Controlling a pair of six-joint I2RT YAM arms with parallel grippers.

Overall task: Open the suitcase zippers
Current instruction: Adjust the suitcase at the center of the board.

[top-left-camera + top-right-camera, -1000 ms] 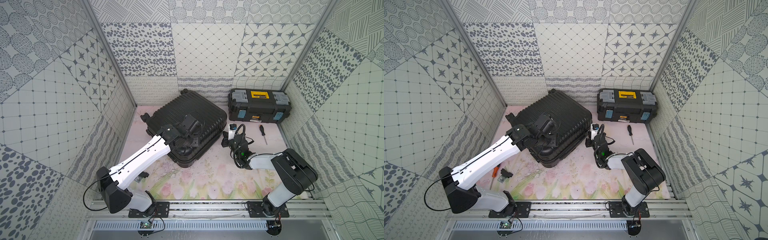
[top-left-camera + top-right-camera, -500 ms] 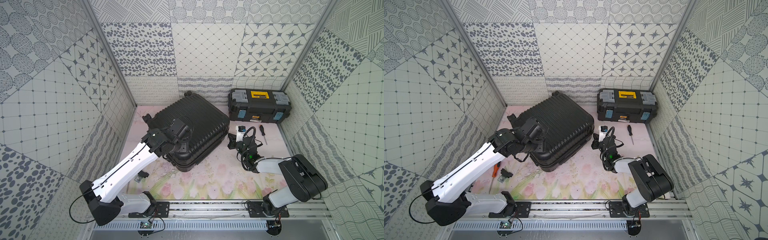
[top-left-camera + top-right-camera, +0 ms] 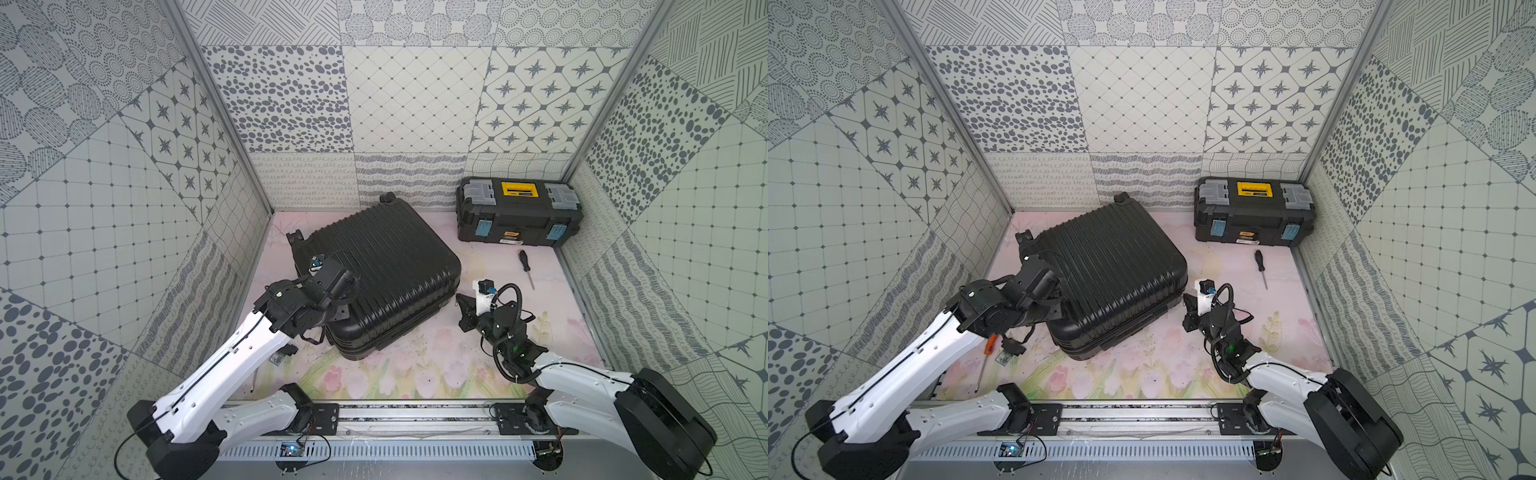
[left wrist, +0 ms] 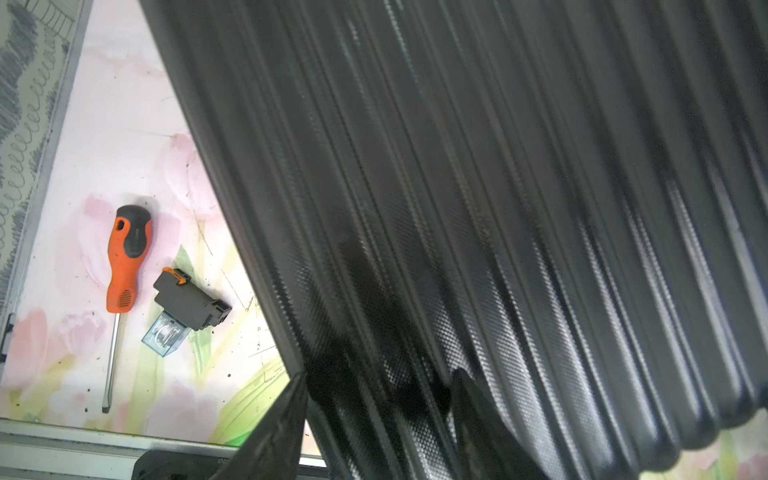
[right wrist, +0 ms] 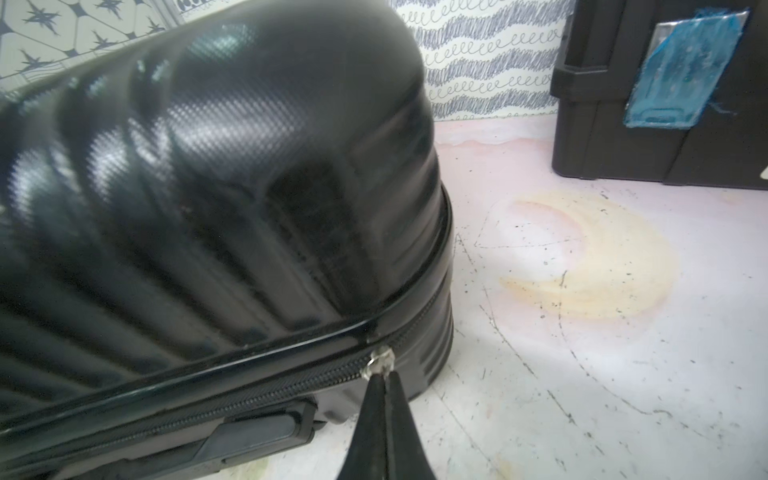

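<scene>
Right end effector [image 5: 384, 380]: clenched, tips pinched on silver zipper pull [image 5: 379, 360] at suitcase corner. Zip track [image 5: 249, 395] follows seam under glossy rim.
Left end effector [image 4: 380, 374]: released, fingers spread over ribbed shell near its edge.
Suitcase [image 3: 382, 266]: flat on bench [image 3: 415, 365], centre-left in both top views.
Toolbox [image 3: 515, 212]: upper right; black screwdriver [image 3: 525, 268] below it.
Orange screwdriver [image 3: 991, 344], small black module [image 4: 189, 301]: side by side, lower left of suitcase.

Floral mat [image 3: 415, 374]: suitcase [image 3: 382, 270], toolbox [image 3: 517, 216], black screwdriver [image 3: 525, 266] (orange screwdriver [image 4: 124, 257], relay [image 4: 187, 303])
</scene>
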